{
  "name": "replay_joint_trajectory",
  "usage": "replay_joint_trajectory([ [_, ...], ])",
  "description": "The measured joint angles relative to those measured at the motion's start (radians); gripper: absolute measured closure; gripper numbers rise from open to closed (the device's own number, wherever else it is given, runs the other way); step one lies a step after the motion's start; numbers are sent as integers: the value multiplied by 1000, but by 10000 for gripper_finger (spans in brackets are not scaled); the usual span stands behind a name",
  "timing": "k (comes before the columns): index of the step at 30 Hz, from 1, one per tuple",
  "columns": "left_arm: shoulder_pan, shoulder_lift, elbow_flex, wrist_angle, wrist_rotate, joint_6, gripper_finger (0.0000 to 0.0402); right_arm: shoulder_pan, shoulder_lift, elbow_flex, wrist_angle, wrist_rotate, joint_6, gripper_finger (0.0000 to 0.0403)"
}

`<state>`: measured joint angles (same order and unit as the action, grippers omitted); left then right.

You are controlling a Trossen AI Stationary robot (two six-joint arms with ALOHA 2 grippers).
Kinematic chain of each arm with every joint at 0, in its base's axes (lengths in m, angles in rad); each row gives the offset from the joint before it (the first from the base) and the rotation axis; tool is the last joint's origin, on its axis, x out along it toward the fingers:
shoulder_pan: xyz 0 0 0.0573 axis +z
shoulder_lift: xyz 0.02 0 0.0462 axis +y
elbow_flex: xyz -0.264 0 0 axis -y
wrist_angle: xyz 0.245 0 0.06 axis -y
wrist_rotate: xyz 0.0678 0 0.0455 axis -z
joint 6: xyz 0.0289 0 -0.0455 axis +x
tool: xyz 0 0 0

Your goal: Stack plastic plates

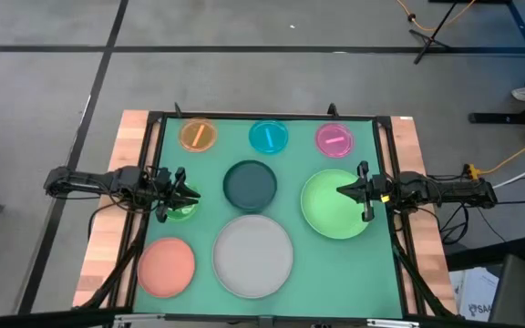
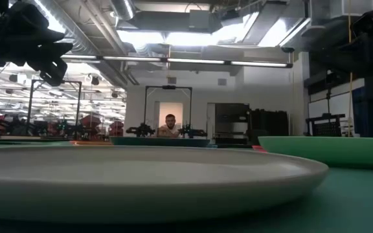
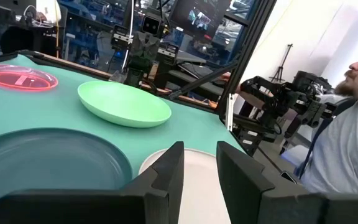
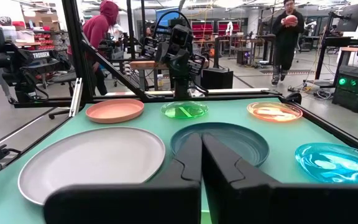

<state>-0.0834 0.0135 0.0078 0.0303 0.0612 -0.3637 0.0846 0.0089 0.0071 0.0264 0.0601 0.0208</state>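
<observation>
Eight round plates lie apart on the green mat. At the far edge sit the small orange plate, cyan plate and magenta plate. The dark teal plate is in the middle and the light green plate to its right. The grey-white plate and salmon plate lie near the front. My left gripper hovers open over the translucent green plate. My right gripper is shut above the light green plate.
A black frame borders the mat, with wooden table strips outside it. In the left wrist view a person sits beyond the table's near right side. In the right wrist view people stand in the room beyond the table's left side.
</observation>
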Motion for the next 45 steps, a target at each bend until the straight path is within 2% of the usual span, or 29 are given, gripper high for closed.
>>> replay_joint_trajectory([
  [17,0,0,0,9,-12,7,312,0,0,0,0,0,0,402],
  [28,0,0,0,20,-180,11,312,0,0,0,2,1,-11,402],
  [31,0,0,0,22,-234,3,312,0,0,0,12,30,-153,402],
  [34,0,0,0,37,-280,21,312,0,-3,0,16,34,-211,402],
  [38,0,0,0,47,-406,70,312,0,-2,0,17,34,-211,402],
  [45,0,0,0,53,-499,86,312,0,-3,0,44,11,-168,402],
])
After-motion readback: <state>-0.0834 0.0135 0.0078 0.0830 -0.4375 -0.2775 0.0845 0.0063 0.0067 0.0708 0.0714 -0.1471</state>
